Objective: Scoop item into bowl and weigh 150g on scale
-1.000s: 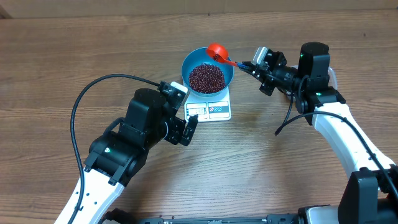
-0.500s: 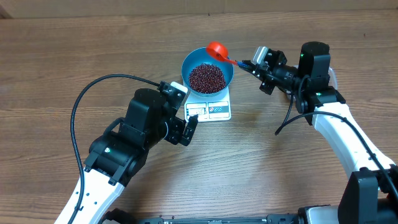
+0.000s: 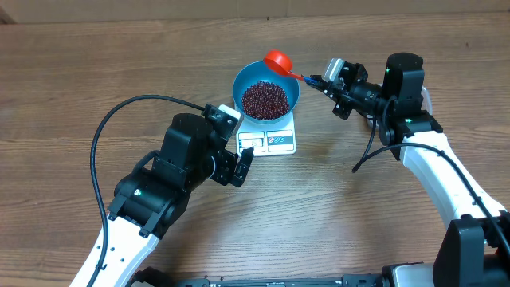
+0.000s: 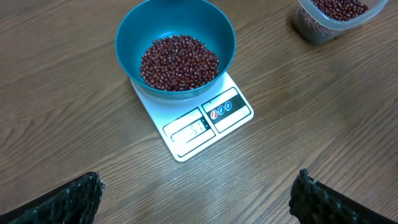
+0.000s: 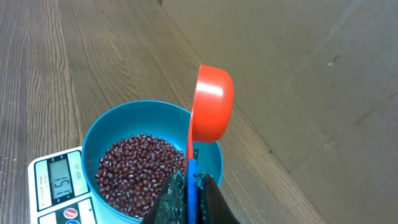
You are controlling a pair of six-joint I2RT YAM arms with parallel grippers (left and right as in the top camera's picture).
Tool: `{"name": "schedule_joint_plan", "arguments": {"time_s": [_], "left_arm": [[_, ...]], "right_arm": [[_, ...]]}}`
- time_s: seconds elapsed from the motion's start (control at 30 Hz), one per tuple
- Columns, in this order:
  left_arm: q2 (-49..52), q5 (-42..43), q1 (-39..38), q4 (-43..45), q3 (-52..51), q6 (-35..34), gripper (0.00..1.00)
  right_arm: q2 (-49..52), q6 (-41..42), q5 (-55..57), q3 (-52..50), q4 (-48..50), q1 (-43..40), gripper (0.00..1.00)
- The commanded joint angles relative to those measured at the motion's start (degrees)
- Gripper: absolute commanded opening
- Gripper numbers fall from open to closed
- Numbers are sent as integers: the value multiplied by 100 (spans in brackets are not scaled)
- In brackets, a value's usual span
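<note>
We are looking at the scale point(image 3: 268, 140) sitting near the middle of the wooden table point(image 3: 80, 64), with bare wood lying open around it except where the arms are reaching in. The blue bowl point(image 4: 214, 31) is resting on the scale, covering all but its front display strip, and the beans point(image 3: 264, 99) are heaped inside the bowl. In the left wrist view a clear tub point(image 4: 339, 18) of more beans is standing beyond the scale, well apart from it and cut by the frame edge. A black cable point(image 3: 103, 135) is looping over the table left of the scale.

The right gripper point(image 5: 189, 186) is reaching in from the right of the scale, its fingers clenched on the blue handle of an orange scoop point(image 3: 278, 61). The scoop's cup is hanging turned on its side over the bowl's rim, on the side away from the scale's display. The left gripper point(image 4: 195, 200) is hovering near the scale's display side, its fingers spread wide and grasping nothing.
</note>
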Motion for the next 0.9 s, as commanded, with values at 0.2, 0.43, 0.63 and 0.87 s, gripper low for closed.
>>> {"name": "schedule_joint_plan", "arguments": {"time_s": [0.2, 0.43, 0.63, 0.87], "left_arm": [[22, 66, 28, 17, -9, -55, 99], [24, 66, 28, 15, -9, -55, 100], [24, 66, 28, 15, -9, -55, 100], [24, 66, 28, 15, -9, -55, 99]], "right_arm": [[13, -15, -11, 116, -328, 17, 4], [13, 4, -122, 114, -483, 17, 4], [13, 2, -136, 114, -682, 57, 4], [13, 1617, 977, 120, -664, 275, 4]]}}
